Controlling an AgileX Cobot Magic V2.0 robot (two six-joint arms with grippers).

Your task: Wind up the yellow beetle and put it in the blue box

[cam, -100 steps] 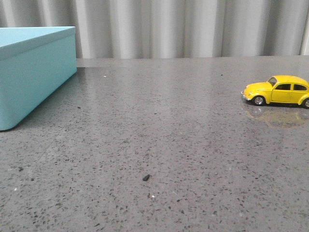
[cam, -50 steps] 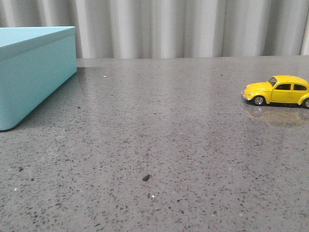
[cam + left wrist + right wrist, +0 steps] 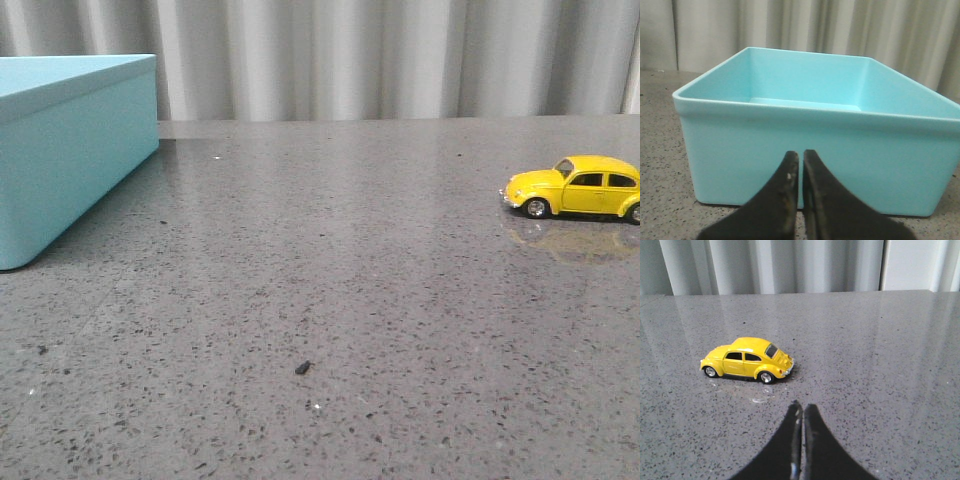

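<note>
— Nothing has shifted that I can see. Same as a second ago: the small glossy yellow toy beetle car (image 3: 575,187) sits on its four wheels on the speckled grey stone surface (image 3: 330,290), out at about three o'clock from the middle of the front view, nose pointing toward nine o'clock.

— And the big light turquoise-blue plastic box (image 3: 70,150)?

— Over at nine to ten o'clock, well apart from the car. The left wrist view looks straight over its rim; it's open-topped and I see nothing inside.

— So what does no change mean for the job?

— I'd say it hasn't started. The car isn't wound, isn't lifted, isn't anywhere near the box. Everything is yet to be done.

— The arms?

— Neither shows in the front view. The left gripper (image 3: 801,165) hangs just in front of the box's near wall, its dark fingers pressed together, holding nothing. The right gripper (image 3: 801,415) faces the beetle from near by, the car a little toward eleven o'clock of its tips; its fingers are closed too, with only a hairline between them, and empty.

— What comes first, then?

— My guess: the right one must spread its fingers and close in on the car. It's glossy and on free wheels, so a nudge could roll it away.
</note>
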